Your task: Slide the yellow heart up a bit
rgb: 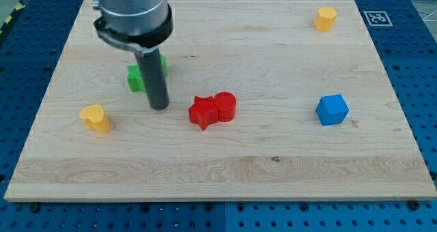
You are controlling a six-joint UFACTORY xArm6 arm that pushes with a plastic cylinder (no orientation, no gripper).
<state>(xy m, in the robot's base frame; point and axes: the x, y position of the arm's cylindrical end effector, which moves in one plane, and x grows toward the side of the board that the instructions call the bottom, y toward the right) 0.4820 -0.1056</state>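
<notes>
The yellow heart (pixel 95 118) lies on the wooden board (pixel 225 164) at the view's left. My tip (pixel 159 107) rests on the board to the right of the heart, a clear gap apart, slightly higher in the view. A green block (pixel 137 78) sits just behind the rod, partly hidden by it; its shape is unclear.
A red star (pixel 202 112) touches a red cylinder (pixel 225 106) right of my tip. A blue cube (pixel 332 110) sits at the right. A yellow hexagonal block (pixel 326 18) is at the top right. The board's left edge is close to the heart.
</notes>
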